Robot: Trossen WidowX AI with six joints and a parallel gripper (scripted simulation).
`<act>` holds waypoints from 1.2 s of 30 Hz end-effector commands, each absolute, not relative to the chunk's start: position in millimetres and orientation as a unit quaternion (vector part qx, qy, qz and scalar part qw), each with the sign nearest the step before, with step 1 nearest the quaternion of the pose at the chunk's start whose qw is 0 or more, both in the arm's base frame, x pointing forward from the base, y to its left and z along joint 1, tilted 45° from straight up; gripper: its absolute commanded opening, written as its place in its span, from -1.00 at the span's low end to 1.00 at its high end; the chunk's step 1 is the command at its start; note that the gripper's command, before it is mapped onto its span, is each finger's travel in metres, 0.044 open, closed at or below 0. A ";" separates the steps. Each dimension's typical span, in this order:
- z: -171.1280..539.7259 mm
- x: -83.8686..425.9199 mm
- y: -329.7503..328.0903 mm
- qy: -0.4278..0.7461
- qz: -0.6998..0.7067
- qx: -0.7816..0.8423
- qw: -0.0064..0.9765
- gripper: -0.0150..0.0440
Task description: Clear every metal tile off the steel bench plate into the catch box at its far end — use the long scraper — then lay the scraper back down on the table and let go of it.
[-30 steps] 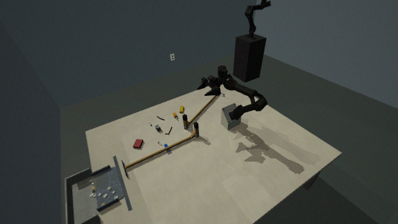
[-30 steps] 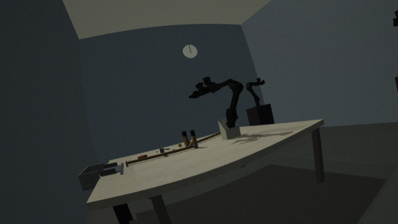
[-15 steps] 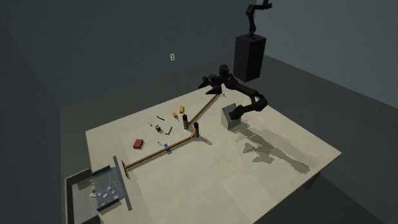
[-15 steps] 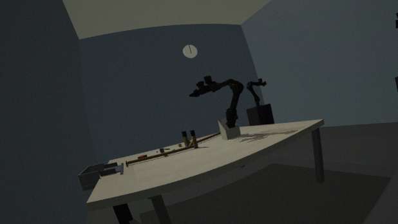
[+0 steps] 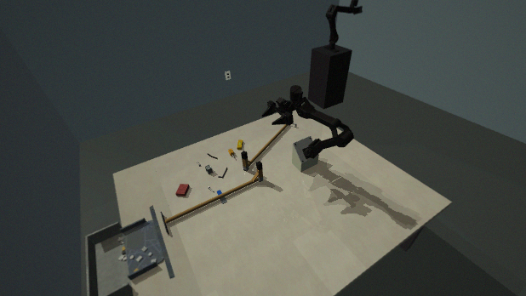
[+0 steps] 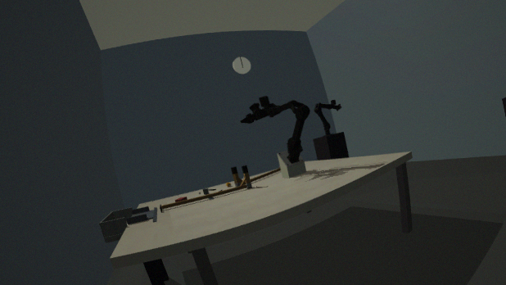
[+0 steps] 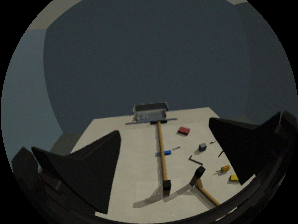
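The long scraper lies on the table, its dark blade near the steel plate and its black-topped grip upright. My gripper is open and empty, high above the table and well away from the scraper. The steel plate still carries several small pale tiles. Other small pieces lie around the border with the catch box; I cannot tell which side each is on.
A second wooden-handled tool lies beside the scraper's grip. A grey strip crosses the plate's near end. A red block, a grey cube, a yellow block and a blue piece are also there.
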State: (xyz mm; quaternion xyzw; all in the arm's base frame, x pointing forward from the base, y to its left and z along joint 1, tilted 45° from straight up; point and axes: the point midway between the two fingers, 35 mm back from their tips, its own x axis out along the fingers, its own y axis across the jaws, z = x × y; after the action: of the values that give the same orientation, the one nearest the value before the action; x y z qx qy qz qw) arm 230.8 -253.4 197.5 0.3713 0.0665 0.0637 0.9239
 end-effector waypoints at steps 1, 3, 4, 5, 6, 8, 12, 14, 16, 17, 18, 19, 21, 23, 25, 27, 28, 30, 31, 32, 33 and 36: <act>198.1 230.8 -253.1 0.066 0.065 0.372 0.923 1.00; 198.1 230.8 -253.1 0.066 0.065 0.372 0.923 1.00; 197.5 231.3 -252.7 0.067 0.066 0.373 0.923 1.00; 195.6 232.9 -251.8 0.069 0.066 0.374 0.923 1.00; 192.4 235.5 -250.1 0.073 0.067 0.375 0.922 1.00; 184.7 241.6 -245.8 0.082 0.069 0.378 0.920 1.00; 168.9 253.2 -236.1 0.103 0.073 0.383 0.915 1.00; 160.9 258.7 -230.7 0.114 0.075 0.385 0.913 1.00; 152.9 263.8 -225.0 0.125 0.078 0.387 0.910 1.00; 148.8 266.3 -222.0 0.131 0.079 0.388 0.909 1.00; 144.7 268.7 -218.9 0.137 0.080 0.388 0.908 1.00; 140.7 271.0 -215.7 0.143 0.082 0.389 0.906 1.00; 132.5 275.4 -209.2 0.156 0.085 0.389 0.904 1.00; 124.4 279.4 -202.3 0.169 0.088 0.390 0.901 1.00; 116.2 283.1 -195.1 0.183 0.091 0.389 0.898 1.00; 108.0 286.3 -187.7 0.197 0.095 0.389 0.895 1.00; 103.9 287.8 -183.9 0.204 0.097 0.388 0.893 1.00; 95.8 290.5 -176.1 0.219 0.101 0.387 0.890 1.00; 91.8 291.7 -172.1 0.226 0.103 0.386 0.888 1.00; 87.7 292.7 -168.0 0.234 0.105 0.385 0.887 1.00; 83.7 293.7 -163.9 0.241 0.107 0.384 0.885 1.00; 71.7 295.9 -151.3 0.264 0.114 0.380 0.879 1.00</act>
State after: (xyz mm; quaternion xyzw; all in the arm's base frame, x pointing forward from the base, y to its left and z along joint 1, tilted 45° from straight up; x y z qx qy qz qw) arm 294.2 -165.5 86.9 0.3831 0.2372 0.1079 0.8862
